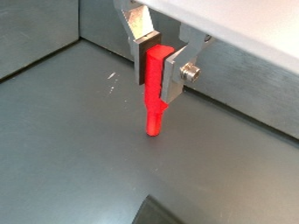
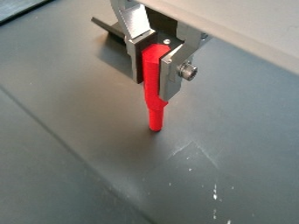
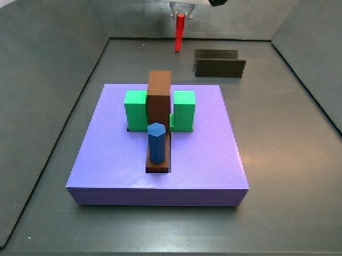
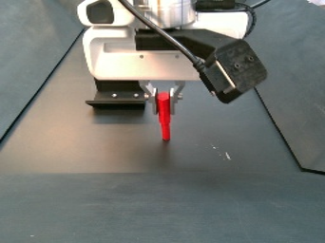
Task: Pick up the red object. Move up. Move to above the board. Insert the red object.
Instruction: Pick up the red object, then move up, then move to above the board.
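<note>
My gripper is shut on the red object, a thin bright-red peg held upright by its upper end with its lower end pointing down. Both wrist views show the silver fingers clamped on it, and the gripper holds the peg over bare grey floor. In a side view the gripper and peg hang at the back, beyond the lavender board. The other side view shows the gripper and peg; the board is out of that view.
On the board stand a green block, a brown upright block and a blue peg. A dark olive box sits on the floor behind the board. The fixture stands by the white robot hand. Grey walls surround the floor.
</note>
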